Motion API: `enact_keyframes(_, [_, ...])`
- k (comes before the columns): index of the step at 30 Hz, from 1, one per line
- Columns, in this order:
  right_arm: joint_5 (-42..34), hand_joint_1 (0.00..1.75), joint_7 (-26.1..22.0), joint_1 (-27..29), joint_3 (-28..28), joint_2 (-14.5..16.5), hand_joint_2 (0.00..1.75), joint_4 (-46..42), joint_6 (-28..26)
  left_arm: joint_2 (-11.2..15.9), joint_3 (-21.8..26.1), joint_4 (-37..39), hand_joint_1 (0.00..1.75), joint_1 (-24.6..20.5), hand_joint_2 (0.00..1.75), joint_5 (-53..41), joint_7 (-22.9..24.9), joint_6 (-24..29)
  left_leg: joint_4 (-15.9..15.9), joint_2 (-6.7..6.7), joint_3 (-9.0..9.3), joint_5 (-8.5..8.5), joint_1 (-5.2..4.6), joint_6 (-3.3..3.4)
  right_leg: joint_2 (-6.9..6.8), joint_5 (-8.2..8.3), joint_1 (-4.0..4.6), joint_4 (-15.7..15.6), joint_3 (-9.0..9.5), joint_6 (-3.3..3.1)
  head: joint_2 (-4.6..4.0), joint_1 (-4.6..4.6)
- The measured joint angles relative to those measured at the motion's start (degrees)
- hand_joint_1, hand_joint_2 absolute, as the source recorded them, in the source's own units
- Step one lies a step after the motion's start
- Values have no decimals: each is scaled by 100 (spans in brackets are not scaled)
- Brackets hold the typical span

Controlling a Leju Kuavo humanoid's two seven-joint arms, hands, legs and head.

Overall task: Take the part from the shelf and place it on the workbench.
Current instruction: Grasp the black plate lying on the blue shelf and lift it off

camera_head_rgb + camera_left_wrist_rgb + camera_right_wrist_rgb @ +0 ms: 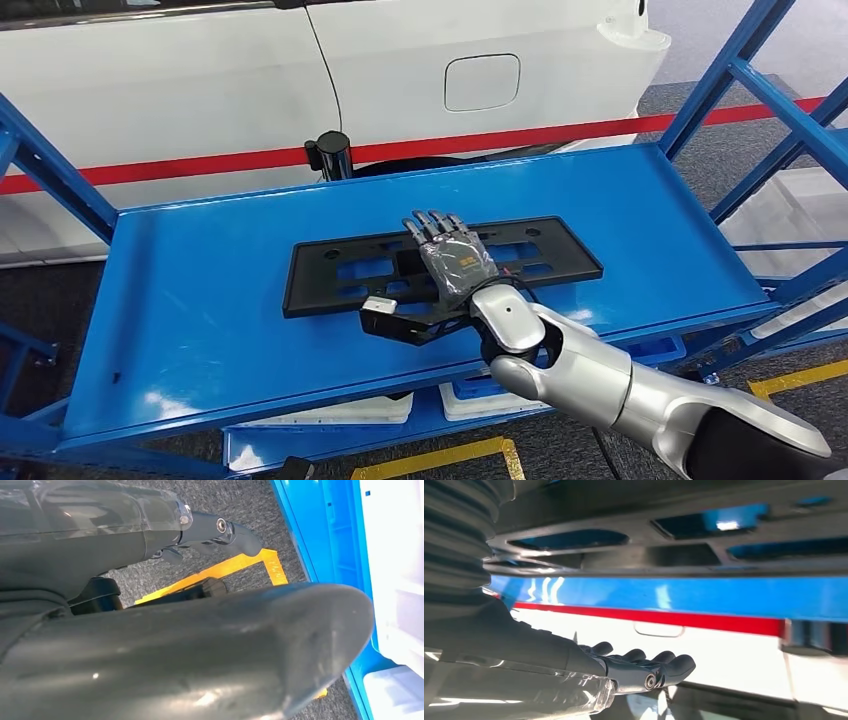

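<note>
**Silver arm, dark hand under clear covers**

The right arm (pixel 640 395) is built of rounded silver segments, with a black section at the picture's lower edge. A small dark screw is set in the silver wrist joint (pixel 508 318). The right hand (pixel 452 258) is made of dark grey fingers, its back covered by a glossy transparent shell with a small orange marking. A grey ribbed cover (pixel 454 545) is seen at the wrist. On the left hand (pixel 210 535) a silver screw head is set in the knuckle of a grey finger beside a clear shell.
</note>
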Motion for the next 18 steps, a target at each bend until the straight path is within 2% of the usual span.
enact_keyframes(6, [-86, 0, 43, -5, -5, 94, 175, 472, -76, 1, 0, 0, 0, 3, 0, -1, 13, 10, 0, -20, 1, 1, 0, -1, -7, 0, 0, 0, 1, 0, 0, -1])
enact_keyframes(14, [-310, 0, 51, -101, -20, 177, 175, 722, 89, 2, 0, 0, 0, 6, 0, -1, 1, 34, 0, -55, 42, 0, 1, -2, -10, -5, 1, -3, 43, 1, 0, 0])
enact_keyframes(15, [-325, 8, 52, -108, -20, 184, 175, 741, 101, 2, 0, 0, 0, 6, 0, 0, -3, 36, -1, -59, 47, 1, 1, -2, -11, -5, 1, -3, 48, 1, 0, 0])
enact_keyframes(18, [-502, 139, 79, -142, -23, 202, 175, 772, 229, 2, 0, 0, 0, 7, 0, 9, -26, 47, -1, -65, 58, 1, 1, -2, -11, -5, 0, -3, 60, 1, 0, 0])
